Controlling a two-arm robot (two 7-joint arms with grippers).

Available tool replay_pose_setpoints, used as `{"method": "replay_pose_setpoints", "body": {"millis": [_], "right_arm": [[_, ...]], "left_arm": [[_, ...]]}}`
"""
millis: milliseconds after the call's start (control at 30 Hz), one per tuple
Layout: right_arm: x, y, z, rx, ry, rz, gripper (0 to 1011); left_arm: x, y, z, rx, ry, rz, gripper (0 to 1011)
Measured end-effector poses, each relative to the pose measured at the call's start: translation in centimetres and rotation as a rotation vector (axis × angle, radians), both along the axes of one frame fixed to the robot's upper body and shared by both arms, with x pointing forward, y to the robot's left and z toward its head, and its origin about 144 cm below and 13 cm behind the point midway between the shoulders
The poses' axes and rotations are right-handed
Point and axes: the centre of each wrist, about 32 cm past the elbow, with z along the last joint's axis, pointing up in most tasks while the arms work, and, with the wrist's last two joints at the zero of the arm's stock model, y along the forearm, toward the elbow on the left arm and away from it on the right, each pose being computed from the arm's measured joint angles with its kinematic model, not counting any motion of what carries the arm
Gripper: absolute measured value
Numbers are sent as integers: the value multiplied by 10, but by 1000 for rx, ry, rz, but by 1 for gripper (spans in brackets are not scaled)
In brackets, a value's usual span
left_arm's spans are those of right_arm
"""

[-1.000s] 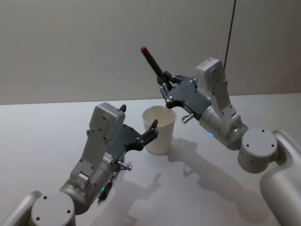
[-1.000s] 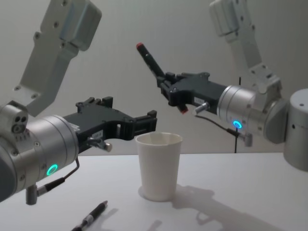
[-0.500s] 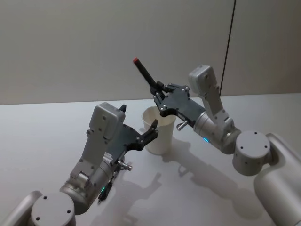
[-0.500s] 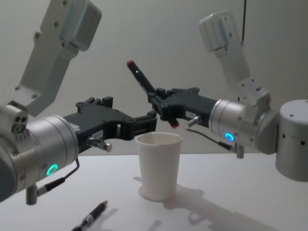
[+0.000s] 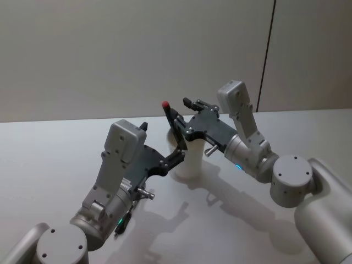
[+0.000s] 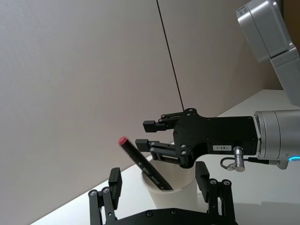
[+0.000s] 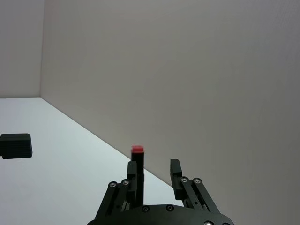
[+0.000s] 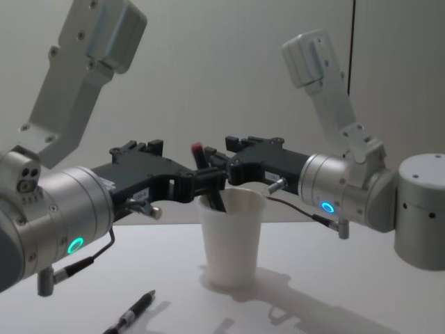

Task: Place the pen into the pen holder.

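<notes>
Right gripper (image 6: 146, 133) has come down to the pen holder (image 8: 231, 240), fingers spread, pen (image 6: 143, 161) leaning inside, red end up; release looks done, next lift clear without knocking it; left gripper (image 5: 179, 152) hovers beside, fingers spread.

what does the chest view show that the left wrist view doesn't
Chest view: the pen holder standing whole on the table, and a second pen lying on the table in the foreground. Left wrist view: the left gripper with its fingers spread open, the pen holder seen between them, and the gap between the right gripper fingers. Both: the red-capped pen leaning inside the pen holder, the right gripper just above the rim.
</notes>
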Motion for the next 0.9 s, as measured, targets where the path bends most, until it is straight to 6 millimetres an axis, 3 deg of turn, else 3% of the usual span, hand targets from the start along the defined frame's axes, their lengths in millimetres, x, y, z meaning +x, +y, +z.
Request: {"method": "replay_pose_setpoints", "body": {"millis": [33, 633, 900], "right_arm": [[0, 0, 0, 0, 0, -1, 430], [-5, -1, -3, 1, -10, -13, 976], [-8, -3, -1, 3, -26, -24, 1001]], "left_arm": [[0, 0, 0, 0, 0, 0, 1000], [0, 0, 0, 0, 0, 0, 1000], [0, 0, 0, 0, 0, 0, 1000]]}}
